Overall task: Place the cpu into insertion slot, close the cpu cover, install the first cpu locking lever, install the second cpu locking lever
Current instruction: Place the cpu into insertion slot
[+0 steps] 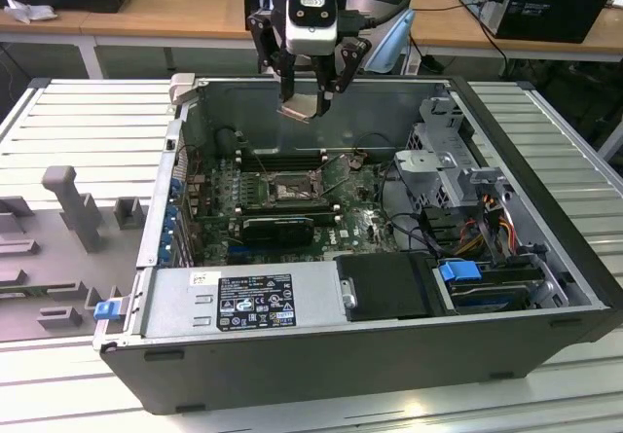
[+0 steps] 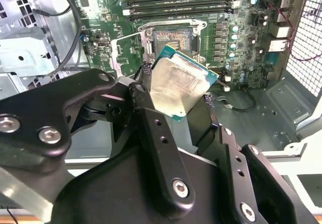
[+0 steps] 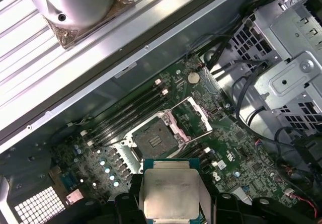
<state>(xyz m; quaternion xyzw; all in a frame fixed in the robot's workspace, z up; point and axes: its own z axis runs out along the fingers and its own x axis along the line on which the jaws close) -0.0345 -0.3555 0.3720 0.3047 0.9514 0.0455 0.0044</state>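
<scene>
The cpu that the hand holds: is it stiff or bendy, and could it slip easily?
Probably stiff: the cpu looks flat while the hand grips it at its edges. Its smooth, shiny metal top suggests it could slip. It is thin and small, so likely light.

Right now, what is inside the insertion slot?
Nothing: the insertion slot lies bare, the cpu cover open beside it. The cpu, held in the pincer, hides part of it in the second wrist view.

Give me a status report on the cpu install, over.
Robot hand shut on cpu, hovering above the case. Below, insertion slot bare, cpu cover open. Nothing seen in the slot.
</scene>
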